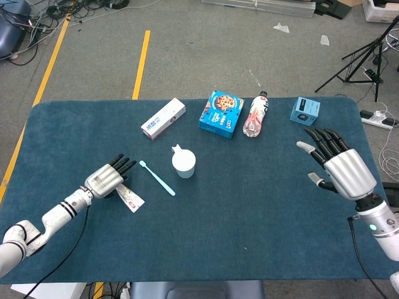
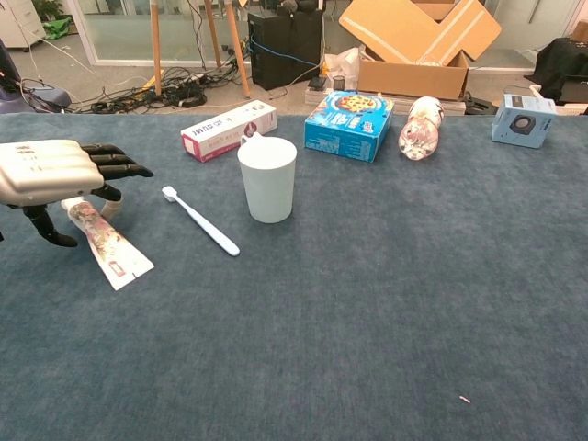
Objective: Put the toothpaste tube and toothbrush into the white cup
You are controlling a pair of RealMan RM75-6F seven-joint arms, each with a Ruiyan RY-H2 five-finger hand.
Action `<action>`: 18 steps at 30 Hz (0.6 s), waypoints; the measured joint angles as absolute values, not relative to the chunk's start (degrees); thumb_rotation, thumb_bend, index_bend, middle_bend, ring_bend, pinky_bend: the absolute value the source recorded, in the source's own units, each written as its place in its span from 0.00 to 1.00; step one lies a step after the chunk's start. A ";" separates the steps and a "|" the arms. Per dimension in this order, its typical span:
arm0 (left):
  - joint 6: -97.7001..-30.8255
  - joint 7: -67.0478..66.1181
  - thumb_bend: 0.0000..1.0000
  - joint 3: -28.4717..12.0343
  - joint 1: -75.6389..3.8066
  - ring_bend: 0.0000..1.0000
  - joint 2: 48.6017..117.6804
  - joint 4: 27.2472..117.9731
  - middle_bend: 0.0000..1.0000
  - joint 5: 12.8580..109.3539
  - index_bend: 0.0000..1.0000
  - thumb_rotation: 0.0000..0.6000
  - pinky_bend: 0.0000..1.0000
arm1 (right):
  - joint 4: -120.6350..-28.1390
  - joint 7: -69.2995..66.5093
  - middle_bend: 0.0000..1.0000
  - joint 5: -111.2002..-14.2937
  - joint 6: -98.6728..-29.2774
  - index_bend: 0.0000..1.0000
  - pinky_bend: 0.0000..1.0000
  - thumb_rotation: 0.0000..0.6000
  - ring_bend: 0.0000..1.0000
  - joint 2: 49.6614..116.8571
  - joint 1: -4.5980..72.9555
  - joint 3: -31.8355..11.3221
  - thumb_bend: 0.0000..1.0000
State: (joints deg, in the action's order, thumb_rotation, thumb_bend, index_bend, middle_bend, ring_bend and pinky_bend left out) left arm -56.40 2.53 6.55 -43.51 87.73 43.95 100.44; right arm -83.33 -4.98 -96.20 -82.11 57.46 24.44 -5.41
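The white cup (image 1: 184, 163) (image 2: 267, 179) stands upright near the middle of the blue table. A light-blue toothbrush (image 1: 157, 178) (image 2: 200, 220) lies flat just to its left. Further left lies the toothpaste tube (image 1: 132, 200) (image 2: 112, 246), with its cap end under my left hand (image 1: 109, 177) (image 2: 55, 175). That hand hovers over the cap end with fingers stretched out and thumb hanging down beside the tube; I cannot tell whether it touches the tube. My right hand (image 1: 340, 165) is spread open above the table's right side, holding nothing and far from the cup. The chest view does not show it.
Along the back of the table lie a white toothpaste box (image 1: 163, 118) (image 2: 228, 129), a blue cookie box (image 1: 221, 113) (image 2: 349, 112), a plastic bottle on its side (image 1: 255, 115) (image 2: 421, 127) and a small blue box (image 1: 305, 110) (image 2: 524, 119).
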 measured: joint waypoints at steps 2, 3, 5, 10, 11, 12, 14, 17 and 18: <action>-56.01 2.02 0.15 6.40 -43.45 0.00 87.57 44.44 0.00 99.77 0.47 1.00 0.00 | -83.18 -5.03 0.00 -96.19 -81.86 0.21 0.13 1.00 0.00 57.64 24.48 -5.39 0.20; -55.85 1.77 0.15 6.31 -43.42 0.00 87.49 44.66 0.00 99.48 0.48 1.00 0.00 | -83.12 -5.05 0.00 -96.19 -81.76 0.21 0.13 1.00 0.00 57.72 24.51 -5.39 0.20; -55.38 1.26 0.16 6.10 -43.34 0.00 87.28 45.22 0.00 98.75 0.49 1.00 0.00 | -83.01 -5.08 0.00 -96.21 -81.51 0.21 0.13 1.00 0.00 57.90 24.57 -5.37 0.20; -54.23 -0.27 0.21 5.61 -43.08 0.00 86.60 46.79 0.00 97.01 0.52 1.00 0.00 | -82.90 -5.10 0.00 -96.34 -81.13 0.21 0.13 1.00 0.00 58.19 24.72 -5.38 0.20; -54.01 -0.48 0.21 5.54 -43.03 0.00 86.51 47.00 0.00 96.72 0.53 1.00 0.00 | -82.89 -5.10 0.00 -96.36 -81.08 0.21 0.13 1.00 0.00 58.23 24.75 -5.38 0.20; -53.79 -0.72 0.22 5.47 -42.99 0.00 86.44 47.19 0.00 96.45 0.53 1.00 0.00 | -82.87 -5.10 0.00 -96.38 -81.03 0.21 0.13 1.00 0.00 58.28 24.76 -5.38 0.20; -53.33 -1.25 0.22 5.30 -42.90 0.00 86.31 47.60 0.00 95.82 0.54 1.00 0.00 | -82.87 -5.13 0.00 -96.42 -80.92 0.21 0.13 1.00 0.00 58.37 24.76 -5.35 0.20; -52.82 -1.60 0.22 5.09 -42.83 0.00 86.22 48.04 0.00 95.12 0.52 1.00 0.00 | -82.78 -5.12 0.00 -96.43 -80.72 0.21 0.13 1.00 0.00 58.53 24.77 -5.30 0.20; -52.78 -1.68 0.22 5.05 -42.83 0.00 86.22 48.08 0.00 95.01 0.51 1.00 0.00 | -82.74 -5.13 0.00 -96.42 -80.68 0.21 0.13 1.00 0.00 58.56 24.78 -5.30 0.20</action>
